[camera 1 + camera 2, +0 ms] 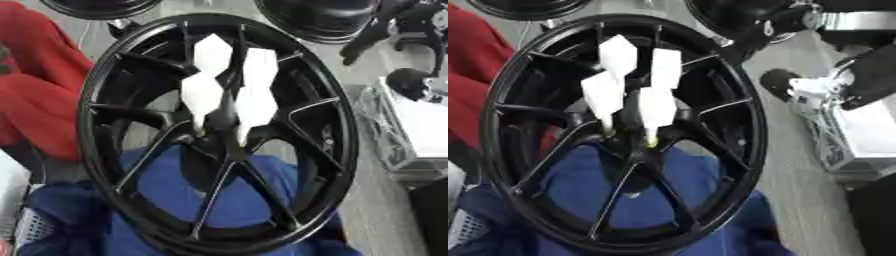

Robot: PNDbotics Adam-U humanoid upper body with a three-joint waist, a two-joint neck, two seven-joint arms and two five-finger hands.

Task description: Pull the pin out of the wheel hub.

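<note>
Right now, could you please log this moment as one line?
wheel: black, on blue cloth | pins: four white, in hub | right robot hand: off wheel | left: unseen

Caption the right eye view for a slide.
Black wheel on blue cloth, four white pins standing in its hub, no hand touching them.

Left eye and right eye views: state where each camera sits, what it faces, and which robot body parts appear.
Left eye view: head camera, looking down at the wheel and the white pins in its hub; dark arm parts upper right.
Right eye view: beside it, same aim; black and silver arm at right.
Shared: wheel, pins, blue cloth.
</note>
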